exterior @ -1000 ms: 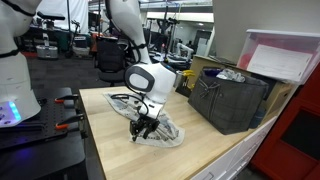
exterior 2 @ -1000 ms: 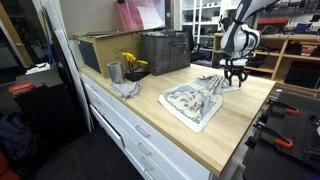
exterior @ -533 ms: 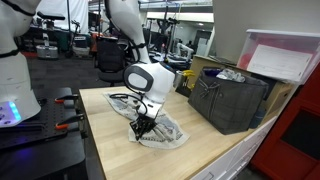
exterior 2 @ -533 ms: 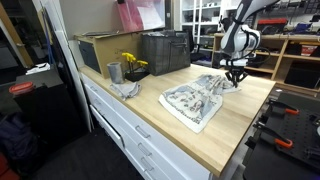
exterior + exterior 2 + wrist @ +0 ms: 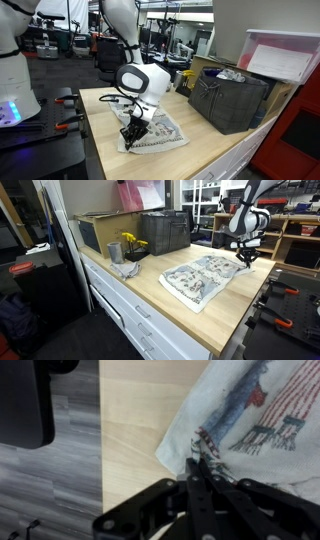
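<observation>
Two thin black fingers point(image 5: 197, 490) of the tool point(image 5: 200, 460) are pressed tight together, and they pinch the edge of a cloth point(image 5: 255, 410) between them. In the wrist view this pinch sits in the middle of the frame, right at the frayed corner of the cloth.

In both exterior views the tool point(image 5: 133, 132) point(image 5: 246, 256) hangs low over the counter point(image 5: 110, 150). The cloth point(image 5: 160, 130) lies spread out and mostly flat on the light wood, in the middle of the frame. It is white with red and blue patterns point(image 5: 200, 278).

The cloth looks soft, thin and light. It will likely bend, fold and sag when it is moved, so it will not keep its shape. It cannot break. A corner or an edge looks like the best spot to hold, because the flat middle gives the fingers nothing to pinch.

Bare counter point(image 5: 140, 430) shows to the left of the cloth in the wrist view, and grey floor point(image 5: 75, 470) is past its edge.

Farther out, in an exterior view, a dark bin point(image 5: 165, 230) stands at the back of the counter. Near it are yellow flowers point(image 5: 131, 242), a grey cup point(image 5: 114, 252) and a crumpled grey rag point(image 5: 125, 268).
</observation>
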Controlling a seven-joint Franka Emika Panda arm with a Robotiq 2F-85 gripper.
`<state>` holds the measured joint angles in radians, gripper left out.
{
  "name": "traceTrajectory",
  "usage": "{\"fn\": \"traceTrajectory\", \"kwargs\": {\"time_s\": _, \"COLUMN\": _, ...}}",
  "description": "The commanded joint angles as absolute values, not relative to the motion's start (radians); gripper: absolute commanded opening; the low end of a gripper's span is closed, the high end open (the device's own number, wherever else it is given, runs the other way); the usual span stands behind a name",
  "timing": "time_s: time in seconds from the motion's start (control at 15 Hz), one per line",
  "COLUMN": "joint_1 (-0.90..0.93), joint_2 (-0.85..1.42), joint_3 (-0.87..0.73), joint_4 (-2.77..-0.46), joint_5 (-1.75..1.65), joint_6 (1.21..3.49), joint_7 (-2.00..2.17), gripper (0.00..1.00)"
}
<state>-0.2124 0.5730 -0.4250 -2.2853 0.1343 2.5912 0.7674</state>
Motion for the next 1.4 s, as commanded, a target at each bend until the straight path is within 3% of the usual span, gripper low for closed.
{"fn": "traceTrajectory", "kwargs": {"time_s": 0.0, "joint_1": -0.156, "joint_2": 0.529, "joint_3": -0.493, "joint_4": -2.335, "joint_5": 0.029, "joint_6": 2.607, "joint_7": 0.746, "gripper": 0.28}}
{"fn": "traceTrajectory", "kwargs": {"time_s": 0.67, "joint_1": -0.04, "joint_2": 0.42, "joint_3": -0.392, "joint_4": -2.366, "joint_5": -0.086, "joint_6": 2.585, "joint_7": 0.565, "gripper": 0.99}}
{"fn": "traceTrajectory", "kwargs": {"time_s": 1.33, "joint_1": -0.033, "joint_2": 0.353, "joint_3": -0.146, "joint_4": -2.143, "joint_5": -0.055, "joint_6": 2.087, "joint_7": 0.229, "gripper": 1.0}}
